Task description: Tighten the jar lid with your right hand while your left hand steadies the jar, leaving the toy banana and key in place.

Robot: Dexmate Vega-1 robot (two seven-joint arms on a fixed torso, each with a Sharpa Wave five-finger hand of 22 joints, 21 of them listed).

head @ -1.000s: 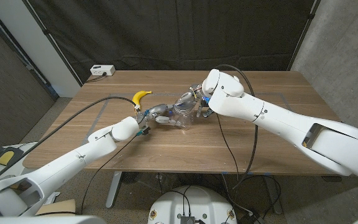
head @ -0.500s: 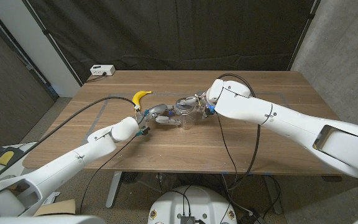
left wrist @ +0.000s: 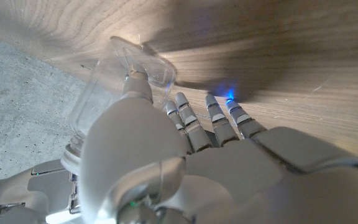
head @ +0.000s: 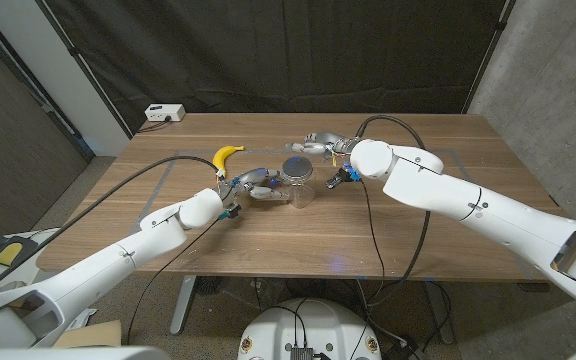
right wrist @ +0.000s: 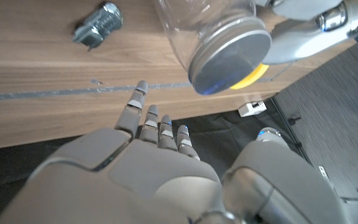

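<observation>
The right hand (head: 325,141) has lifted off the grey metal lid (head: 297,167) and drawn back toward the bench's far edge, fingers spread and empty. The left hand (head: 256,184) still grips the clear glass jar (head: 298,187) mid-bench, so this looks like a regrasp between turns.

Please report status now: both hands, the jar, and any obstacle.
Left hand grips jar. Right hand open, off the lid, behind the jar. Toy banana at its place, apart from the jar. Nothing in the way.
</observation>
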